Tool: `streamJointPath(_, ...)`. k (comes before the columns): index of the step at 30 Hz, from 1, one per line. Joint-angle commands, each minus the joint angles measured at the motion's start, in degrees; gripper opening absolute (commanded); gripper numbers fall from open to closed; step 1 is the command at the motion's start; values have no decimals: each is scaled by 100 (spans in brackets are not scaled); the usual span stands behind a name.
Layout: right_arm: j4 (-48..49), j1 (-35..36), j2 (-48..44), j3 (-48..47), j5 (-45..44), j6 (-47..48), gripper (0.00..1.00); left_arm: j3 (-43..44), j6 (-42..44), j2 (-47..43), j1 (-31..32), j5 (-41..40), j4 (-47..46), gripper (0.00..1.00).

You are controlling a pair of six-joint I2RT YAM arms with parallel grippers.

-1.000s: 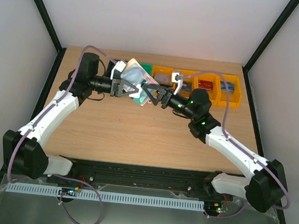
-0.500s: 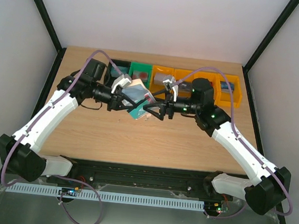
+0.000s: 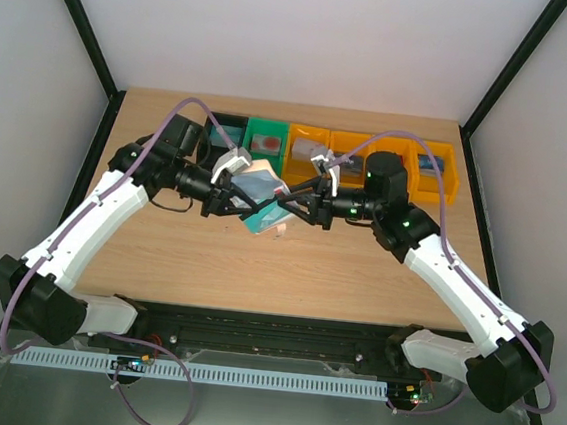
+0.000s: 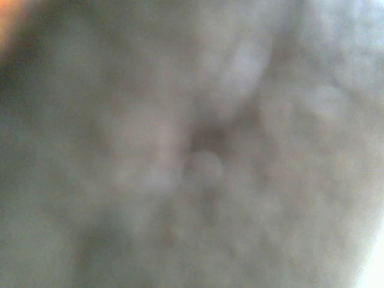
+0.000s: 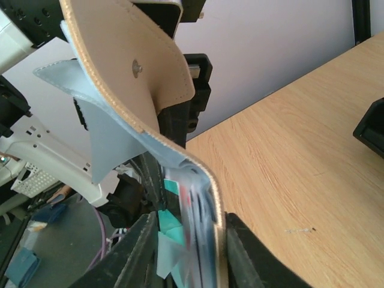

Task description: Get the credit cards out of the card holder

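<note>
The card holder (image 3: 259, 185) hangs in the air over the table's middle, between both arms. My left gripper (image 3: 233, 193) is shut on its left edge; the left wrist view is only a grey blur. In the right wrist view the holder (image 5: 129, 66) shows a tan outer flap with a snap and pale blue sleeves. My right gripper (image 5: 186, 240) has closed round its lower end. One finger lies against the cover, the other against a teal card (image 5: 171, 225). Edges of several credit cards (image 5: 195, 207) show in the sleeves. From above, the teal card (image 3: 261, 219) sticks out below the holder.
A row of bins stands along the table's back edge: a black one (image 3: 214, 129), a green one (image 3: 265, 140) and several orange ones (image 3: 433, 175), some with cards inside. A black bin's corner (image 5: 372, 129) shows at the right.
Both arms brought the holder forward and down from near the bins. The right gripper slid over the holder's end and its jaws narrowed onto it. The left grip stayed the same.
</note>
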State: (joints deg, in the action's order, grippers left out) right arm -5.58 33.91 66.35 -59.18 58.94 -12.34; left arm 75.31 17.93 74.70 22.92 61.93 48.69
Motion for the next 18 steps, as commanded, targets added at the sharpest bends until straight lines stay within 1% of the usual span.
streamJointPath(1,568,1,-74,182,-2,-408,27,226,201,-122,61,196,111,2)
streamJointPath(3,688,1,-30,237,10,-566,26,249,192,-107,72,224,114,2)
streamJointPath(5,723,1,55,254,21,-633,33,297,144,-84,88,270,100,2)
streamJointPath(6,727,1,100,256,43,-646,35,319,122,-64,102,289,78,2)
streamJointPath(8,788,-3,155,257,81,-681,34,353,106,-36,144,284,69,2)
streamJointPath(10,943,4,176,281,129,-778,28,375,105,-18,175,258,71,2)
streamJointPath(11,1034,9,177,310,144,-845,21,377,109,-17,178,248,75,2)
streamJointPath(13,1150,4,171,347,133,-915,3,388,91,-8,178,258,71,2)
streamJointPath(14,1186,9,161,369,115,-925,2,397,69,-8,178,250,59,2)
streamJointPath(17,1343,3,130,443,33,-999,1,457,-137,-8,174,124,-79,2)
streamJointPath(18,1385,-1,111,458,-93,-1050,2,507,-216,-5,159,5,-120,6)
